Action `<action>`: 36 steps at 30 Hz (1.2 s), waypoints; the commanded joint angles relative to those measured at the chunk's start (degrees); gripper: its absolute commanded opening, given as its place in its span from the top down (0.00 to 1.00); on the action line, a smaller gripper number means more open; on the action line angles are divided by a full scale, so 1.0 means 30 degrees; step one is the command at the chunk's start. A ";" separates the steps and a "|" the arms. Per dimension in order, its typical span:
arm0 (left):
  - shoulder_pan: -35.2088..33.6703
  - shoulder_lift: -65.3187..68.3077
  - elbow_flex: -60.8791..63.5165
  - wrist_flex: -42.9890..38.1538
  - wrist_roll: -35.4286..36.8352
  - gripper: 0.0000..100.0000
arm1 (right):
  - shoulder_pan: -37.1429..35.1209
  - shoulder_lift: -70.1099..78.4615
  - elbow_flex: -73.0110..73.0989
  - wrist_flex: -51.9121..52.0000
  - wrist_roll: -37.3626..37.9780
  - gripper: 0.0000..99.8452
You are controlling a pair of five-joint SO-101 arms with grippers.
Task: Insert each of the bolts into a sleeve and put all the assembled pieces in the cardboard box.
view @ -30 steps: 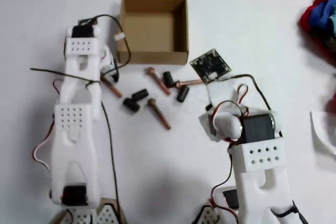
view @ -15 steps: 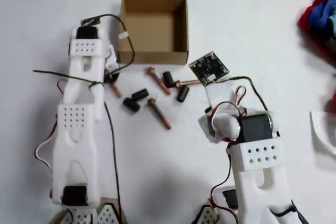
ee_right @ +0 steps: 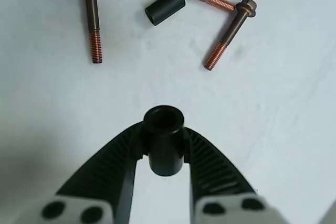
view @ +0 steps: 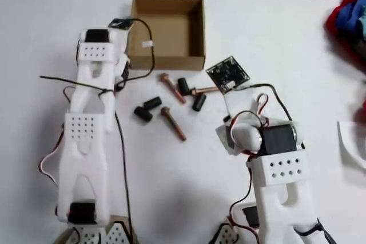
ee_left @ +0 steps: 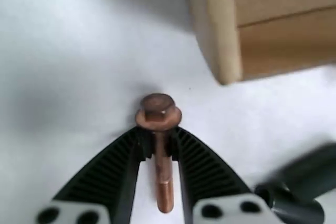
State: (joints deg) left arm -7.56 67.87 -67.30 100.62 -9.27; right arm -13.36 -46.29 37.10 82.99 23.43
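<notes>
Since a second ago my left arm point(view: 88, 118) has swung to the right, up to the near left corner of the cardboard box point(view: 166, 61). The bolt that lay on the worktop beside that arm has gone along with it. Right arm point(view: 277, 164) and the loose parts are the same as before.

Left claw point(ee_left: 157, 136): pinching the copper bolt point(ee_left: 163, 171) just under its hex head, shank running back between the fingers. Box corner is near the bolt head, not touching. Two black sleeves lie just beside this claw.

Right claw point(ee_right: 164, 139): pinching a held sleeve point(ee_right: 164, 156), black, with its open bore facing away from the wrist. It sits over bare worktop on the near side of the loose parts.

Loose parts sit mid-worktop, just on the near side of the box:
- first loose bolt point(view: 171, 88), head toward the box
- second loose bolt point(view: 172, 123), nearer the near edge
- third loose bolt point(view: 205, 90), lying crosswise, touching the upright sleeve point(view: 183, 86)
- paired sleeves point(view: 147, 108), two of them side by side
- fourth sleeve point(view: 199, 102), just beside the third bolt

Coloured cloth point(view: 346, 15) sits at the far right corner.
</notes>
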 commanded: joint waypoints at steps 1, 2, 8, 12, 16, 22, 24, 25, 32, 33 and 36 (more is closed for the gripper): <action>-0.0117 0.0059 0.0161 0.0586 -0.0205 0.76 | 0.0103 -0.0571 -0.0147 -0.0366 0.0176 0.98; -0.0117 0.0059 0.0073 0.0586 -0.0176 0.72 | 0.0103 -0.0571 -0.0147 -0.0366 0.0176 0.98; -0.0117 -0.0586 0.0044 0.0234 -0.0147 0.76 | 0.0103 -0.0571 -0.0147 -0.0366 0.0176 0.98; -0.0117 -0.0615 0.0044 -0.0264 -0.0147 0.77 | 0.0103 -0.0571 -0.0147 -0.0601 0.0176 0.98; 0.0029 -0.0586 0.0044 -0.0293 -0.0147 0.77 | 0.0103 -0.0571 -0.0147 -0.0601 0.0176 0.98; 0.0029 -0.0615 0.0044 -0.1993 -0.0293 0.77 | 0.0103 -0.0571 -0.0147 -0.0601 0.0176 0.98; 0.0088 -0.0586 0.0161 -0.2227 -0.0293 0.77 | 0.0103 -0.0571 -0.0147 -0.0571 0.0176 0.98; 0.0117 -0.0586 0.0190 -0.2227 -0.0293 0.77 | 0.0103 -0.0571 -0.0147 -0.0542 0.0176 0.98; 0.0088 -0.0586 0.0044 -0.2110 -0.0264 0.90 | 0.0103 -0.0571 -0.0147 -0.0513 0.0088 0.98; 0.0059 -0.0615 0.0044 -0.1934 -0.0205 0.97 | 0.0103 -0.0571 -0.0147 -0.0513 0.0059 0.98; 0.0029 -0.0791 0.0015 -0.1172 -0.0176 0.96 | 0.0103 -0.0571 -0.0117 -0.0542 0.0029 0.98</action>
State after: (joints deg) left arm -7.21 66.90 -66.59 96.75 -9.80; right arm -13.36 -46.29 37.10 82.11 23.43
